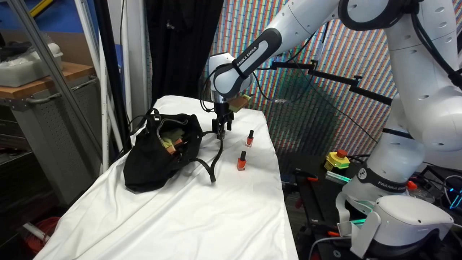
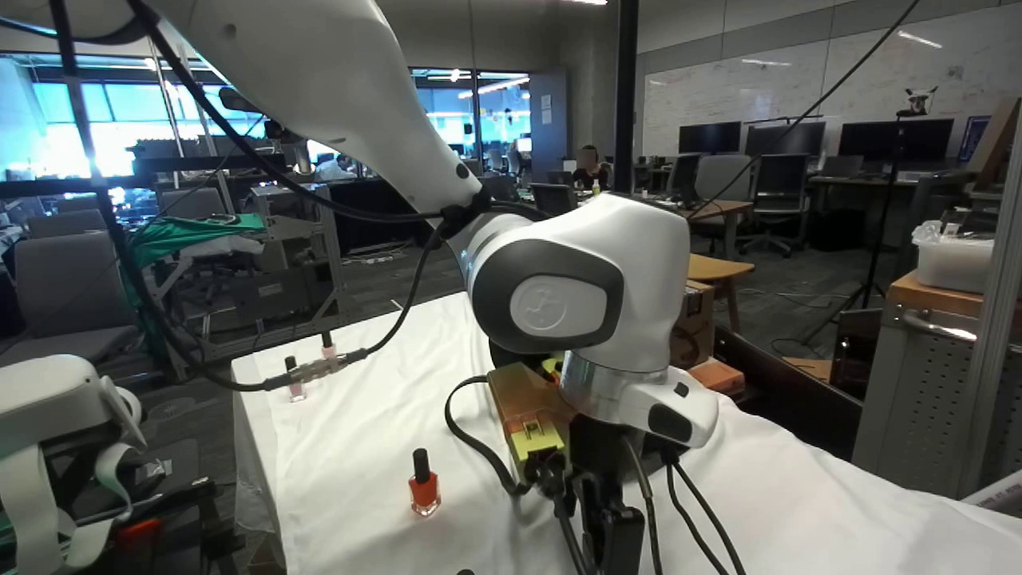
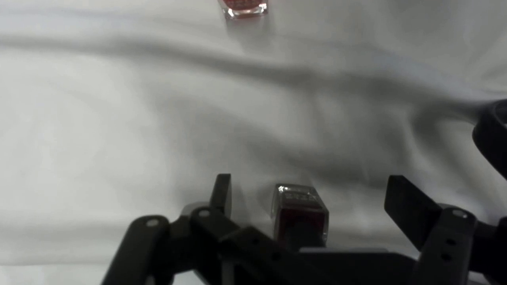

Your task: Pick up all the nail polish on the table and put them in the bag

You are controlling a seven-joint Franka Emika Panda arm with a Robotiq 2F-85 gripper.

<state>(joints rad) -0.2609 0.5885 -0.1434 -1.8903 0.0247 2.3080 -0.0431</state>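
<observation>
My gripper (image 3: 311,202) is open, pointing down, with its jaws apart on either side of an upright nail polish bottle (image 3: 301,209) that neither finger touches. Another nail polish (image 3: 242,4) is cut off at the top of the wrist view. Two orange-red, dark-capped nail polish bottles stand on the white-covered table (image 1: 202,224), a farther bottle (image 1: 249,141) and a nearer bottle (image 1: 241,164). A cable partly crosses a distant bottle (image 2: 297,390) in an exterior view. Slumped on the table, the black bag (image 1: 151,162) gapes beside the gripper, showing its yellowish-green inside.
The bag's black strap (image 1: 216,159) lies on the cloth close to the gripper, and a black strap (image 3: 493,134) shows at the wrist view's right edge. A cable connector (image 2: 315,367) hangs from the arm. A white headset (image 1: 411,216) sits beside the robot base.
</observation>
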